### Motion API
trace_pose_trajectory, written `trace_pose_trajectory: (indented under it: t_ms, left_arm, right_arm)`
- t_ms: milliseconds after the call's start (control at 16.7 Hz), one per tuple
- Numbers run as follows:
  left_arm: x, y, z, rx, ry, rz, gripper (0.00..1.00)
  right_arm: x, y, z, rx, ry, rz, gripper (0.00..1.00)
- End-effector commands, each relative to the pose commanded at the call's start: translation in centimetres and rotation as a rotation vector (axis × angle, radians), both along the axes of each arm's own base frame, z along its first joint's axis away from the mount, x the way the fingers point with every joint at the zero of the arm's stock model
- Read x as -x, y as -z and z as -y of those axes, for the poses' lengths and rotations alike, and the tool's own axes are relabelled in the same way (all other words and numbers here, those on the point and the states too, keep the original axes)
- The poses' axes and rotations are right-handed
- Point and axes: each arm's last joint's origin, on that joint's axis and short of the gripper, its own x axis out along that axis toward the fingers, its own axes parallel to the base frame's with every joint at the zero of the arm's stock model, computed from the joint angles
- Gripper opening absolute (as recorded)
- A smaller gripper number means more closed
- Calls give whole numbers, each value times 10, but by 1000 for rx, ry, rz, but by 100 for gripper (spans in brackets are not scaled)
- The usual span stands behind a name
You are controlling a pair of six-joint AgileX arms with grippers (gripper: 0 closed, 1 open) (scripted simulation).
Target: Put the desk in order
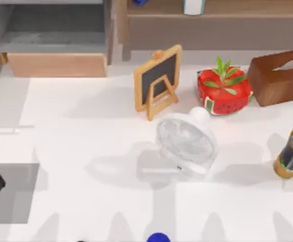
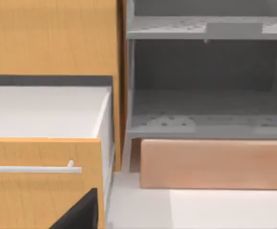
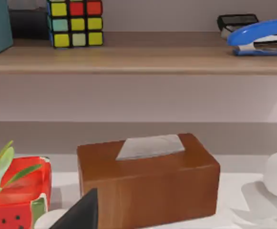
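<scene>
Across the top view, the white bench (image 1: 85, 126) is the broadest surface, running from the shelf unit (image 1: 212, 25) at the back to the near edge. Near its middle a white fan (image 1: 186, 143) stands upright. Just behind the fan a small chalkboard easel (image 1: 158, 80) stands upright, and to the right of that is a red watermelon-patterned pot (image 1: 223, 91) holding a green plant. A brown tissue box (image 1: 280, 75) sits close beside the pot at the right, and nearer, at the bench's right edge, is an amber bottle (image 1: 292, 151) with a dark label. A grey mouse pad (image 1: 12, 194) lies at the left edge, and something round and blue (image 1: 159, 238) shows at the near edge.

The left tool (image 2: 78, 214) shows as a dark wedge before an open wooden drawer (image 2: 43, 112) with a white inside and a bar handle, next to grey shelves. Whether it is open or closed cannot be told, and nothing is seen in its hold.

The right tool (image 3: 81, 212) is low over the bench, facing the tissue box; its state cannot be told either. On the shelf behind the box stand a colour cube (image 3: 75, 23) and a blue stapler (image 3: 260, 36).
</scene>
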Motion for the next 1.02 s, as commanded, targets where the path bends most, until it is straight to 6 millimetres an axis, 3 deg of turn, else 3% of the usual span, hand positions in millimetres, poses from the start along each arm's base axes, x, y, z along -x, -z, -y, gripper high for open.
trace_pose_trajectory:
  t_ms: [240, 420, 600, 780, 1020]
  left_arm:
    - [0, -5, -1, -10, -8, -8, 100]
    - [1, -32, -4, -53, -43, -43, 100]
    - [-2, -82, -10, -114, -100, -92, 100]
    - [-11, -148, -18, -178, -160, -152, 100]
    - [-48, -224, -35, -252, -213, -293, 100]
  right_arm:
    - [0, 0, 0, 0, 0, 0, 100]
    - [0, 0, 0, 0, 0, 0, 100]
    - [0, 0, 0, 0, 0, 0, 100]
    - [0, 0, 0, 0, 0, 0, 100]
    - [0, 0, 0, 0, 0, 0, 100]
